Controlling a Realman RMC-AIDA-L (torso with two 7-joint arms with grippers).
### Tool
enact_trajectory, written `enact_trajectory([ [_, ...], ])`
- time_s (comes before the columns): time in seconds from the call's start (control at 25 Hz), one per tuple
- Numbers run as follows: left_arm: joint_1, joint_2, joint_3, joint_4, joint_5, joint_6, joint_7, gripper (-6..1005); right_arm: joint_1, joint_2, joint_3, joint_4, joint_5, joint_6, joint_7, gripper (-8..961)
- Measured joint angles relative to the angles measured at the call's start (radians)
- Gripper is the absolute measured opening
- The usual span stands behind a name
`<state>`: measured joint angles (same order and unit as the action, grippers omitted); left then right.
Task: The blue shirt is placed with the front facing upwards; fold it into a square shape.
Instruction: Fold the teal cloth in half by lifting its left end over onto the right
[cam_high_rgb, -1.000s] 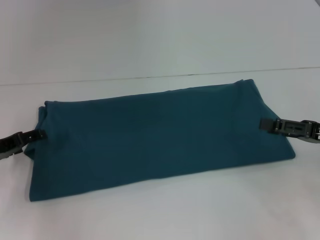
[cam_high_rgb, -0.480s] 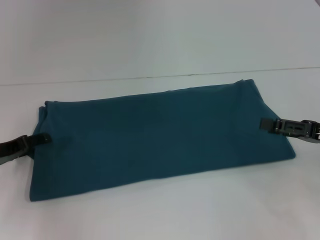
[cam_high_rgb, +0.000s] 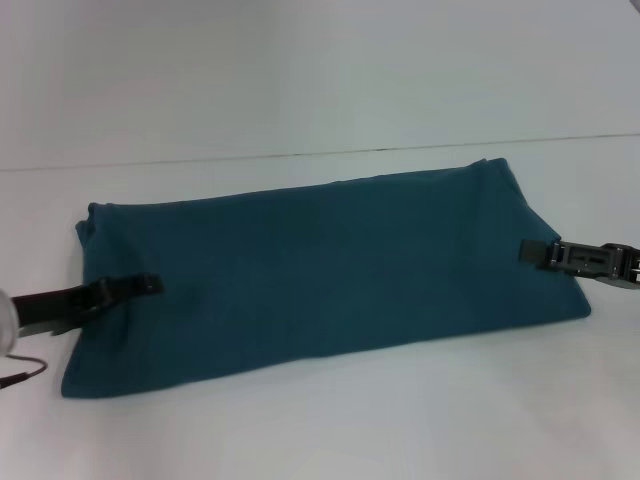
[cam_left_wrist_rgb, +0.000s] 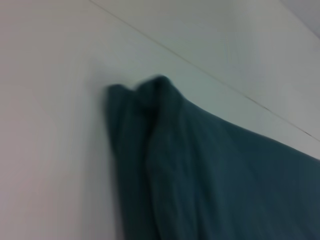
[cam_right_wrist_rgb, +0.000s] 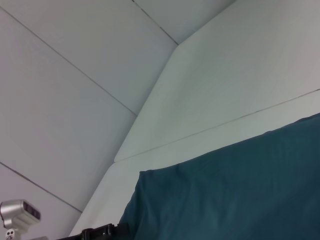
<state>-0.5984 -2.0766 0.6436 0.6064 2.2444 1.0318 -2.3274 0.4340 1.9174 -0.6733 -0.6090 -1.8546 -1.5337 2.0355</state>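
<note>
The blue shirt (cam_high_rgb: 330, 270) lies folded into a long teal band across the white table (cam_high_rgb: 320, 430), plain side up, with no lettering showing. My left gripper (cam_high_rgb: 150, 284) reaches in low from the left and lies over the shirt's left end, a little inside its edge. My right gripper (cam_high_rgb: 530, 250) sits at the shirt's right edge, about halfway along it. The left wrist view shows the shirt's layered end (cam_left_wrist_rgb: 200, 170). The right wrist view shows the shirt (cam_right_wrist_rgb: 240, 190) and, far off, the left gripper (cam_right_wrist_rgb: 102, 232).
A white wall (cam_high_rgb: 320, 70) rises behind the table, meeting it along a seam just beyond the shirt. A thin cable (cam_high_rgb: 25, 375) trails by the left arm at the table's left edge. Bare table runs in front of the shirt.
My left gripper has moved right, from the shirt's left edge to over its left end. The shirt's outline and my right gripper have stayed where they were.
</note>
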Motion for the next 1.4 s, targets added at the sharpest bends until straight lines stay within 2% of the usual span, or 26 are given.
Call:
enact_trajectory([
  [0.28, -0.021, -0.018, -0.001, 0.063, -0.014, 0.061, -0.071, 928, 0.0, 0.0, 0.0, 0.0, 0.0, -0.003, 0.001, 820],
  [0.36, -0.023, -0.009, 0.009, 0.06, -0.008, 0.061, -0.104, 928, -0.001, 0.0, 0.0, 0.0, 0.0, -0.004, 0.002, 820],
  [0.52, -0.031, 0.014, 0.013, 0.028, -0.002, 0.056, -0.121, 862, -0.001, 0.0, 0.0, 0.0, 0.001, -0.002, 0.0, 820],
  [0.8, -0.023, 0.015, 0.006, 0.024, -0.002, 0.046, -0.126, 747, 0.0, 0.0, 0.0, 0.0, 0.0, 0.0, 0.0, 820],
  [0.88, -0.022, 0.015, 0.006, 0.024, -0.004, 0.045, -0.125, 549, -0.001, 0.0, 0.0, 0.0, 0.0, 0.0, 0.0, 820],
  [1.32, -0.01, 0.011, -0.01, 0.021, -0.065, 0.057, -0.097, 83, -0.002, -0.002, 0.002, 0.0, 0.0, -0.001, 0.005, 820],
  [1.4, 0.002, 0.016, -0.011, 0.02, -0.093, 0.068, -0.088, 78, -0.001, -0.002, 0.002, 0.0, 0.0, -0.001, 0.006, 820],
])
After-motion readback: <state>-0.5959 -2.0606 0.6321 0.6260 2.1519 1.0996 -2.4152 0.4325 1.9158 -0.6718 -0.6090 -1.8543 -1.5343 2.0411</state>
